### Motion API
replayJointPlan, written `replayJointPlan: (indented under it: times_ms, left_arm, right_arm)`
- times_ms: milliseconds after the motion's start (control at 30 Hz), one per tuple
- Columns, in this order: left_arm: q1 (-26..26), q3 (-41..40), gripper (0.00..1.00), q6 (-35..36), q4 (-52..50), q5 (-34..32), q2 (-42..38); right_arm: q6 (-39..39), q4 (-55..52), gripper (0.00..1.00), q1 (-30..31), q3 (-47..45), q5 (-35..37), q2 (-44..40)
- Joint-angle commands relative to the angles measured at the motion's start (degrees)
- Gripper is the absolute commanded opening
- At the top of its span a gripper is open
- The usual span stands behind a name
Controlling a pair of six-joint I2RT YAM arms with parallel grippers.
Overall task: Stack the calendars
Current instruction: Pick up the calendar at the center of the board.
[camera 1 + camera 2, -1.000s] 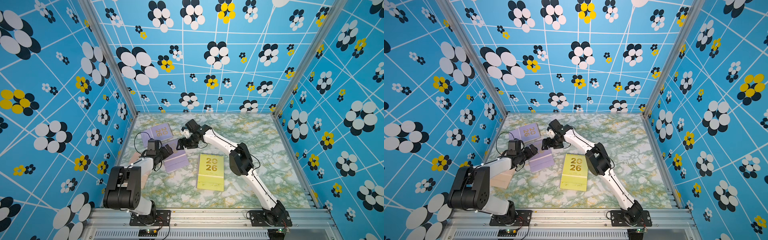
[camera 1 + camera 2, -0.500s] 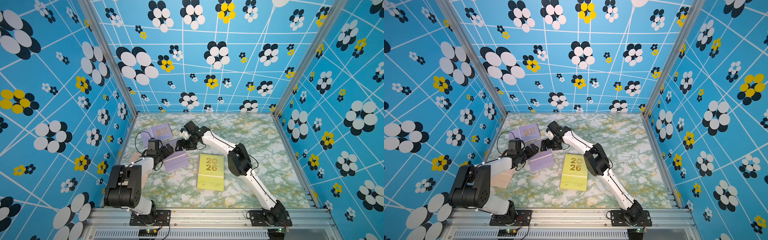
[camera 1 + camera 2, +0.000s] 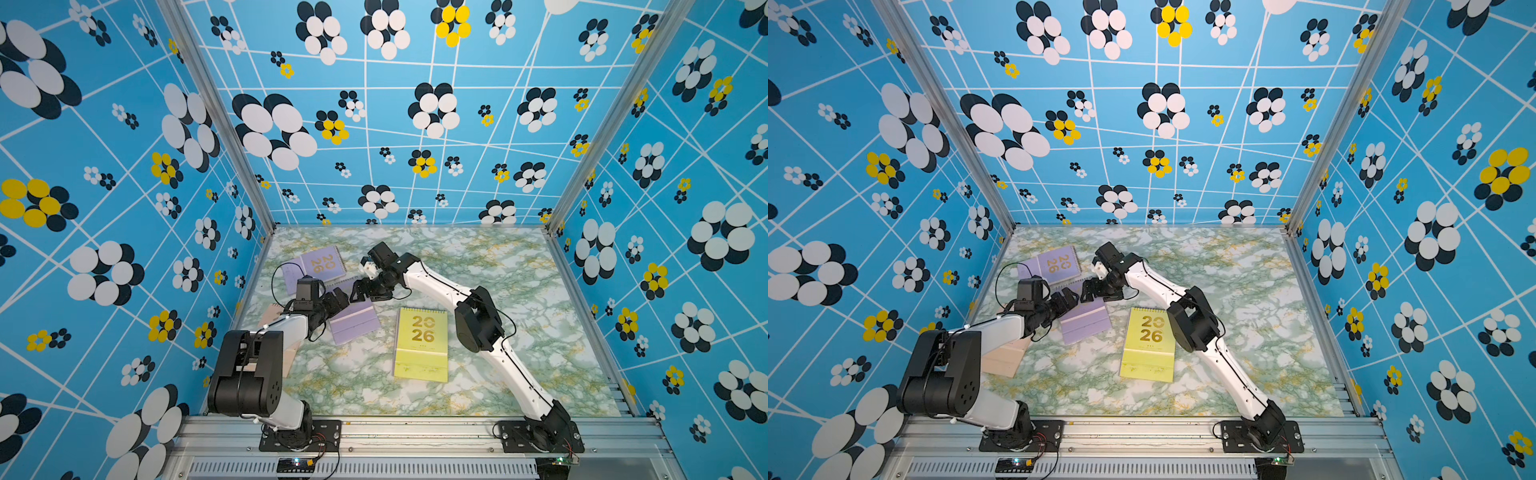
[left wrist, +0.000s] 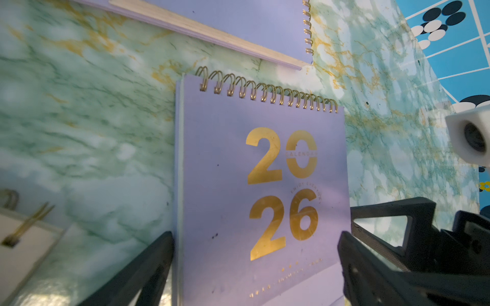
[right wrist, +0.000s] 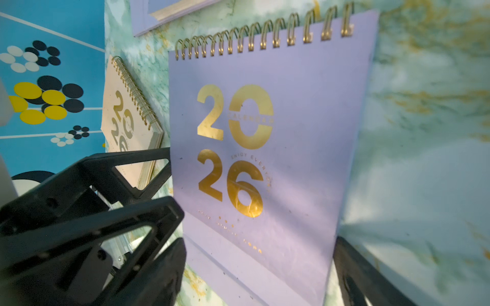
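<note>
A lavender calendar lies left of centre on the marble tabletop, and both grippers straddle it. My left gripper is open, one finger along each long edge. Reaching in from the right, my right gripper is open around the same calendar, close beside the left gripper's fingers. In both top views the two grippers hide its cover, and only its lower flap shows. Another lavender calendar lies behind. The yellow-green calendar lies at the centre. A peach calendar sits under my left arm.
Blue flowered walls enclose the table on three sides, with the left wall close to the peach calendar. The right arm's elbow hangs beside the yellow-green calendar. Bare marble fills the right half.
My right gripper has crept a little to the left, nearer the left gripper. Both pairs of fingers have narrowed slightly. The calendar between the grippers has shifted slightly to the right; the others have not moved.
</note>
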Motion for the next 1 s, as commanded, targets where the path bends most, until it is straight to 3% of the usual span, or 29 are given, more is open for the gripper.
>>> replayJointPlan:
  times_ms: [0, 500, 967]
  left_arm:
    - [-0.69, -0.73, 0.96, 1.15, 1.99, 3.79, -2.42]
    - [-0.72, -1.51, 0.92, 2.79, 1.07, 5.37, -9.23]
    - [-0.55, -2.22, 0.76, 2.5, 3.97, 9.95, -8.48]
  right_arm:
    - [0.95, 4.36, 0.87, 0.77, -3.88, -3.14, -2.01]
    - [2.02, 6.17, 0.86, 0.73, -7.82, -3.25, -3.71]
    - [1.02, 6.58, 0.85, 0.42, -8.98, -3.67, -4.31]
